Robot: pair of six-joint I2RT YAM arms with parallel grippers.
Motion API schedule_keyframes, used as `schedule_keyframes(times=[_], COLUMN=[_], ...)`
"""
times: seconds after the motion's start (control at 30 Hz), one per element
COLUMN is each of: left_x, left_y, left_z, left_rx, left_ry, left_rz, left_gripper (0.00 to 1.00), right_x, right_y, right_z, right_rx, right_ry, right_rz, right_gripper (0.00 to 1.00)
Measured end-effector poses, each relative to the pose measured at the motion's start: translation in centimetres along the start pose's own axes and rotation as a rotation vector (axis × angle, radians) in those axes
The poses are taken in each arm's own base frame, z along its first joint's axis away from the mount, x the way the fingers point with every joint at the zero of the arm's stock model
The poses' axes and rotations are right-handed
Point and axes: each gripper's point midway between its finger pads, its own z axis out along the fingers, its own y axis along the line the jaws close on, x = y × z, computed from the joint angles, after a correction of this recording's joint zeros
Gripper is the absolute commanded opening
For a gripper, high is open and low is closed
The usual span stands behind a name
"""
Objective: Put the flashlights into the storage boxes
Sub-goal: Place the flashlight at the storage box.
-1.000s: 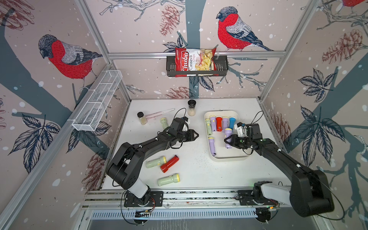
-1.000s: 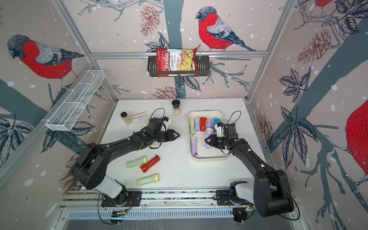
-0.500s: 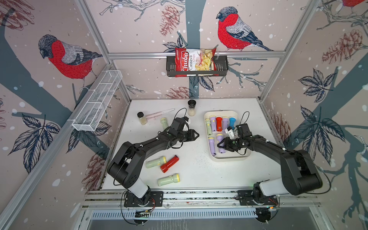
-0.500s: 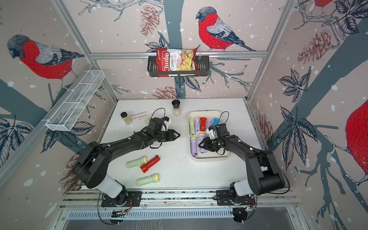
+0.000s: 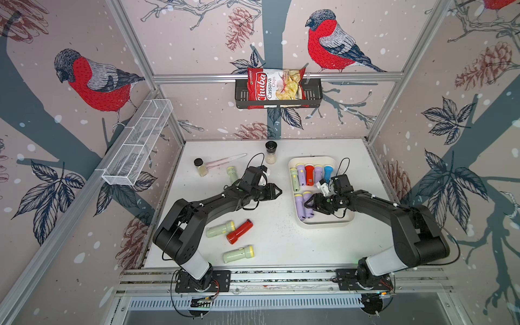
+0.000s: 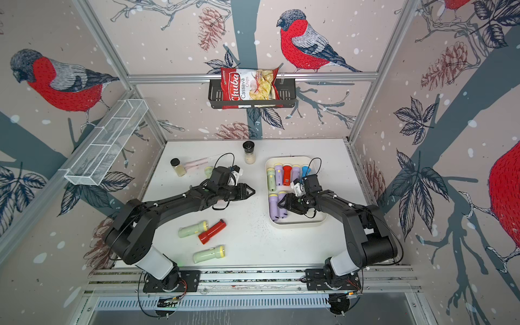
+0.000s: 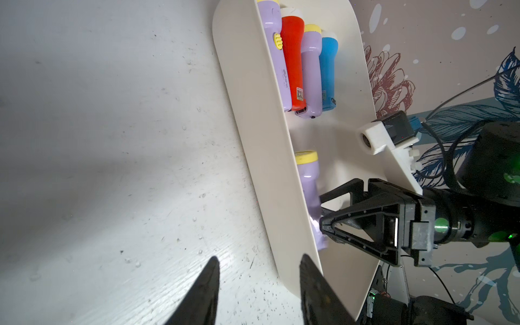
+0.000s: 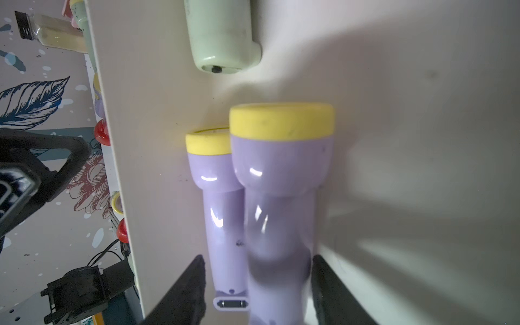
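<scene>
1. Straddling the tail of a lilac flashlight (image 8: pixel 281 174), the right claw (image 8: pixel 258 257) stands with its jaws apart inside the storage tray (image 8: pixel 422 112). That tail is blurred, so I cannot tell whether it lies flat on the tray floor.
2. One finger (image 8: pixel 191 287) stands just beside the tail of a second lilac flashlight (image 8: pixel 215 168), which lies against the first. Pulling back askew could hook it and drag both out of line.
3. The bodies are round, so the torch between the jaws may roll or settle crooked on its neighbour's head.
4. Ahead of the fingertips lies the butt of a pale green flashlight (image 8: pixel 222 33). Any forward creep would shove it.
5. Across the tray wall from the right claw, the left claw (image 7: pixel 259 259) hovers over the bare table (image 5: pixel 281 247), jaws apart on nothing. The two are near, so moving together risks a clash.
6. Well behind the left claw lie a green torch (image 5: pixel 221 228) just beside a red torch (image 5: pixel 239 231), and another green one (image 5: pixel 239 254) apart. Gripping one of the pair may knock its neighbour.
</scene>
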Motion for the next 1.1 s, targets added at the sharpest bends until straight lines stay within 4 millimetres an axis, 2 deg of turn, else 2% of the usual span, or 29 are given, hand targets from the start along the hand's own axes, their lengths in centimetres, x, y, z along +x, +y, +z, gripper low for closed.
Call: schedule_keyframes(times=[0.17,0.3,0.47,0.63,0.83,1.1], left_x=[-0.1,-0.2,0.1,0.3,-0.8,-3.5], left_y=[-0.1,-0.3,-0.3,0.1,1.6,4.3], left_z=[0.0,-0.3,-0.7,-1.5,-4.2,-9.2], left_rx=[0.004,0.008,0.006,-0.022,-0.063,-0.196], left_ry=[-0.003,-0.01,-0.013,-0.006,-0.055,-0.132], left_rz=[0.002,0.006,0.006,-0.003,-0.033,-0.027], left_gripper=[0.47,0.47,0.47,0.49,0.5,0.55], right_x=[-0.4,-1.2,-2.8,-3.9,-3.6,-4.8], right_y=[0.2,1.0,2.7,6.0,9.2,9.8], right_z=[-0.1,-1.0,-2.8,-4.1,-4.4,-4.9], right_rx=[-0.003,0.003,0.03,0.069,0.086,0.134], right_ry=[-0.01,-0.046,-0.12,-0.197,-0.246,-0.298], right_rz=[-0.008,-0.034,-0.101,-0.252,-0.408,-0.477], right_gripper=[0.66,0.67,0.68,0.68,0.68,0.68])
